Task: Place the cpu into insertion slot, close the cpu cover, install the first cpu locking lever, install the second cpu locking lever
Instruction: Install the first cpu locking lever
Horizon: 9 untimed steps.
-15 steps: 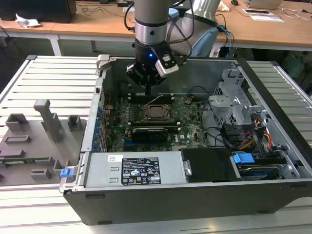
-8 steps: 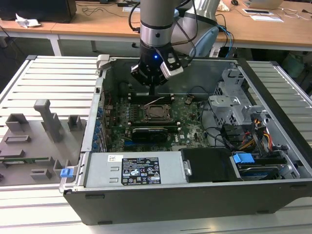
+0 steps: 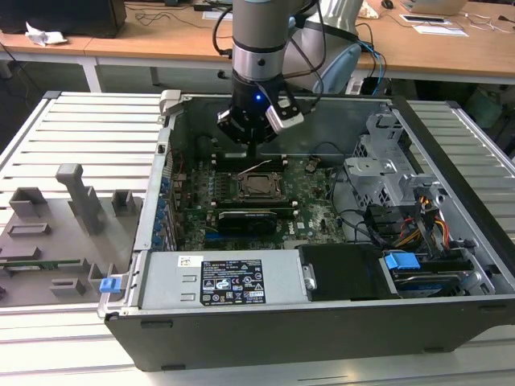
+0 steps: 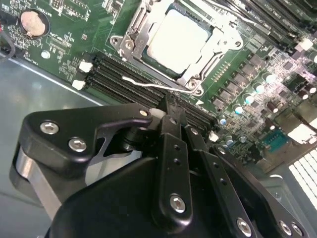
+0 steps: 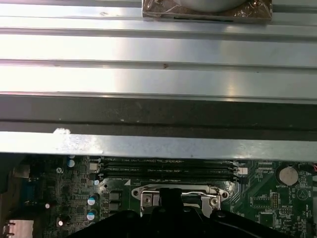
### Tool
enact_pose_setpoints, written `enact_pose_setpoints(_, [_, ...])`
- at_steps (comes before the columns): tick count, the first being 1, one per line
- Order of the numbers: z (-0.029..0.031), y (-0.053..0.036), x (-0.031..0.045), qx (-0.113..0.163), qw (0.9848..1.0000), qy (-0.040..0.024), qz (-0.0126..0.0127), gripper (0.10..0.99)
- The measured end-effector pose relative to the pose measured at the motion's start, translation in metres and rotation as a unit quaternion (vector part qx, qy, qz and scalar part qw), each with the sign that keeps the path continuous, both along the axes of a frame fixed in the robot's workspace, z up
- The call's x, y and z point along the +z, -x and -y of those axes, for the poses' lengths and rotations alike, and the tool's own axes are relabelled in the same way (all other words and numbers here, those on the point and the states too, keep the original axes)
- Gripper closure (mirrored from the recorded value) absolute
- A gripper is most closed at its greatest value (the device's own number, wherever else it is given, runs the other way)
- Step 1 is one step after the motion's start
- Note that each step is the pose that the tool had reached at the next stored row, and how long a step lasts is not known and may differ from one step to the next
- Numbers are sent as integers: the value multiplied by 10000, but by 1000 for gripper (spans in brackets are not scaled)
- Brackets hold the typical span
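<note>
Gripper (image 4: 171,111) beside seated cpu (image 4: 178,39), jaws together, empty.
Locking lever (image 4: 152,85): stiff springy wire, likely slippery; press near its free end.

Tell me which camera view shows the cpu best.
The second wrist view: the cpu lies close, its pale face plain inside the cpu cover. The exterior view shows it small and far. In the first wrist view the hand hides it.
</note>
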<state>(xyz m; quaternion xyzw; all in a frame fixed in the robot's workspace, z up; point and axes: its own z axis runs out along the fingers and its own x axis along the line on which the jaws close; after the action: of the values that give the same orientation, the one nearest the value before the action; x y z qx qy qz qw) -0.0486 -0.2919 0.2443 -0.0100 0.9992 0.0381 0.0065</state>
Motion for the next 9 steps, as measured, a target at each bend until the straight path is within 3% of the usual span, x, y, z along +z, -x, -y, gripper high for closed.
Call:
enact_pose_setpoints(2, [0,-6,-18,1,10000,0,11,980])
enact_pose_setpoints(9, [-3,-63,-55,-2,10000,5,11,980])
